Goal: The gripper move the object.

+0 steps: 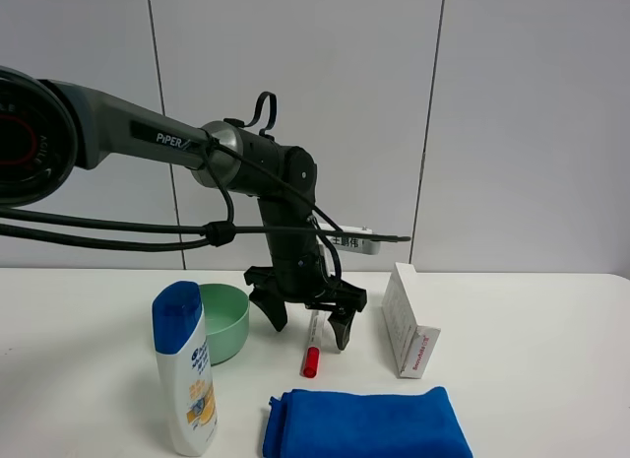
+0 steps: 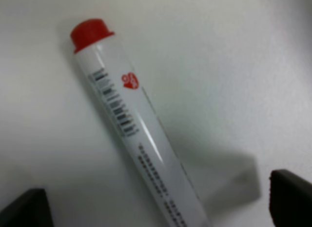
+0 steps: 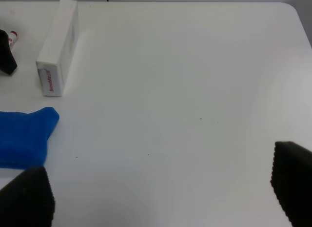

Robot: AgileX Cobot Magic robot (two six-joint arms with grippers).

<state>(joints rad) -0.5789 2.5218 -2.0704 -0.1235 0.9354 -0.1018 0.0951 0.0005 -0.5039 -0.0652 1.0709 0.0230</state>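
- Your left gripper [image 1: 310, 330] has its jaws spread wide with nothing in them. The marker pen [image 2: 127, 117] lies flat right between and under them.
- The pen's long axis runs skewed to the closing line, with the red cap [image 2: 90, 34] poking out past the fingers. A small wrist twist probably helps.
- The right gripper [image 3: 161, 193], also wide and empty, sits well apart beyond the white carton [image 3: 57, 51], so left is nearer.

1. A white marker [image 2: 131, 124] lies slantwise on the white tabletop [image 2: 234, 66], with its red cap [image 2: 90, 34] at the end far from the left hand [image 2: 158, 205].
2. A barcode [image 2: 114, 107] and a red heart [image 2: 130, 81] mark the barrel.
3. The hand's dark fingertips [image 2: 291, 196] stand wide apart on either side of the marker, clear of it.
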